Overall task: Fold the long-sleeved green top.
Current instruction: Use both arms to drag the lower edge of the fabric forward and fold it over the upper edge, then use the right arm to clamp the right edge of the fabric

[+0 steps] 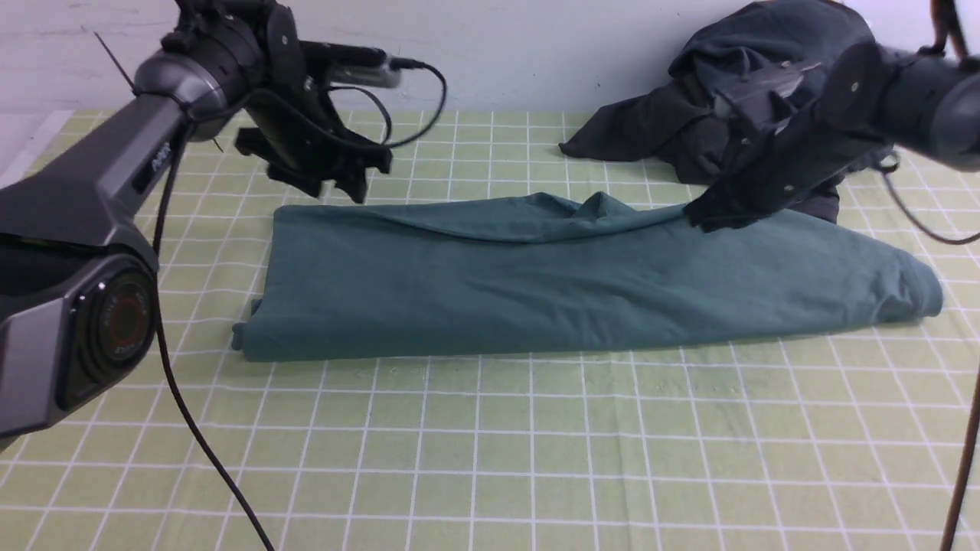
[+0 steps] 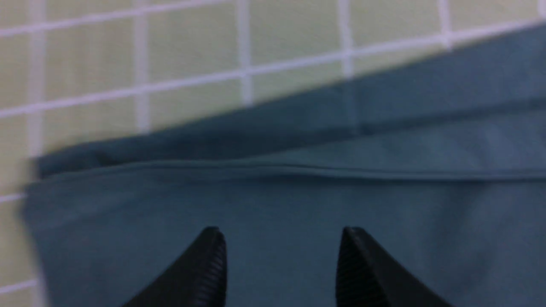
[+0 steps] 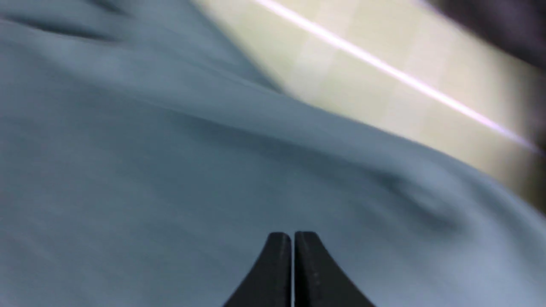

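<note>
The green long-sleeved top [image 1: 574, 298] lies folded into a long band across the middle of the checked tablecloth [image 1: 490, 459]. Its near edge is a fairly straight fold, and its far edge is rumpled, with a small peak near the middle. My left pincer [image 1: 337, 184] hovers above the band's far left corner, spread, with nothing between the fingers. From its wrist [image 2: 279, 238] I see the top's end edge and a seam beyond the tips. My right pincer [image 1: 700, 218] is pressed together [image 3: 293, 236] at the far edge, toward the right, and I see no cloth between the tips. A heap of dark grey garments [image 1: 689, 122] sits close behind it; my arm hides whether they touch. Bare checked cloth stretches in front of the near edge and past both ends.
</note>
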